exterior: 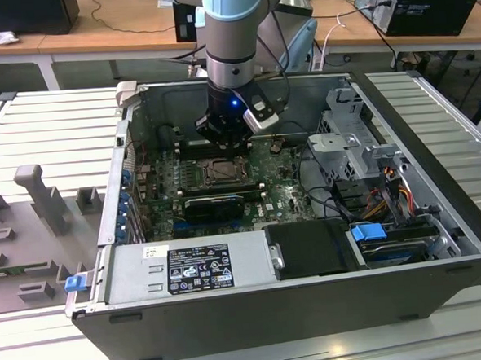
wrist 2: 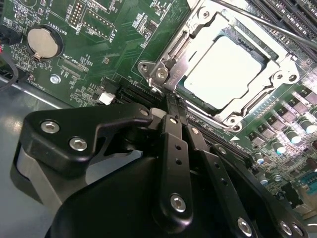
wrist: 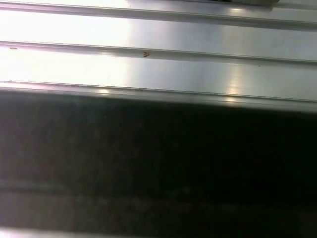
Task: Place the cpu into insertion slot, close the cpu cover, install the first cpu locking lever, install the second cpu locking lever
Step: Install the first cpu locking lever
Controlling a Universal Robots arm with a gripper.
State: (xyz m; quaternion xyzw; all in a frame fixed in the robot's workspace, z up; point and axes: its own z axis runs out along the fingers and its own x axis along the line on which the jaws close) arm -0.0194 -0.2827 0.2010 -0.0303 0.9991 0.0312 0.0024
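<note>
the black gripper [wrist 2: 171, 101] hangs low inside the open dark grey computer case [exterior: 257, 309], its fingers pressed together with nothing held, tips just behind the square insertion slot [wrist 2: 163, 74]. the pale silvery square cpu [wrist 2: 223, 69] lies seated in that slot, and the thin silvery metal cpu cover [wrist 2: 277, 74] lies closed around it on the green circuit board [wrist 2: 99, 44].

Pale blue and silver arm [exterior: 229, 26], black wrist with a blue light; black gripper [wrist 2: 171, 106] links studded with silver screws.
</note>
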